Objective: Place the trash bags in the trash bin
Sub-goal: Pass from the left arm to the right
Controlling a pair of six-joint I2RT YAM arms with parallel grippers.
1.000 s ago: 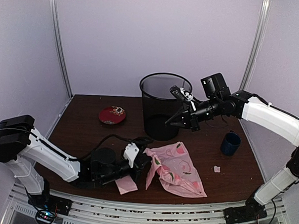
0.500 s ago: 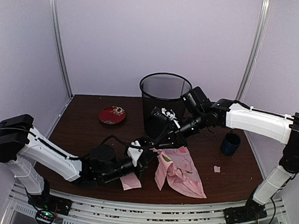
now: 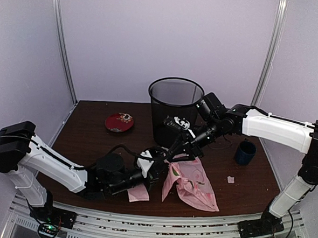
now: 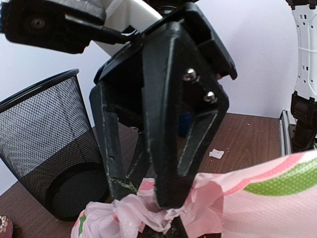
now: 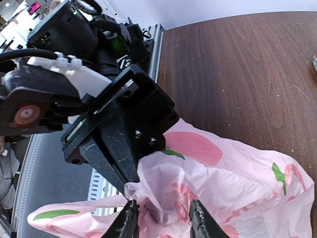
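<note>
The left gripper (image 3: 157, 165) pinches the pink trash bag (image 3: 195, 186) tight. The right gripper (image 3: 175, 158) is loose, with bunched bag between its jaws. It should squeeze a fat bunch, then lift toward the trash bin (image 3: 170, 106) behind it.

The plastic bag (image 3: 193, 180) is thin and pale pink, with darker pink round prints and some green marks, and it is very crinkled. It hangs over the brown tabletop (image 3: 82, 130), and its left top corner is raised, bunched and pinched by the left fingers (image 5: 119, 148). The bin (image 3: 173, 112) is black wire mesh, round and tapered with a solid rim. It stands upright just behind the bag.
</note>
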